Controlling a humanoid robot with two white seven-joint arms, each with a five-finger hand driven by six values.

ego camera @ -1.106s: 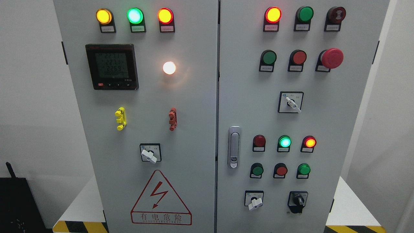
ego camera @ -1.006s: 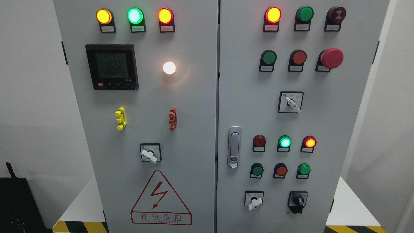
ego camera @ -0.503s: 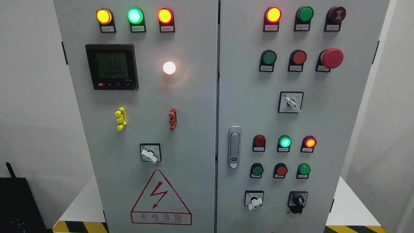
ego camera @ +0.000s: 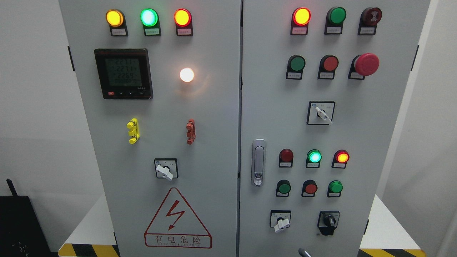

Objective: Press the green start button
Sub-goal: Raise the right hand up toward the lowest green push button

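Note:
A grey two-door control cabinet [ego camera: 200, 117] fills the head view. Its right door carries green push buttons: one in the upper row [ego camera: 297, 63] and two in the lower row, at the left [ego camera: 284, 187] and at the right [ego camera: 335, 186]. Which of them is the start button I cannot tell. A green lamp [ego camera: 314, 156] glows above the lower row. Only a small dark tip of my right hand [ego camera: 302, 252] shows at the bottom edge, below the lower buttons and apart from them. My left hand is out of view.
Red push buttons [ego camera: 330, 63] [ego camera: 310, 187] sit beside the green ones, and a red mushroom stop button [ego camera: 366, 64] juts out at the upper right. Rotary switches [ego camera: 282, 223] [ego camera: 328, 222] and a door handle [ego camera: 258, 162] lie close to the lower buttons.
The dark tip of my right hand has come up into view at the bottom edge. The meter's digits flicker; nothing else differs.

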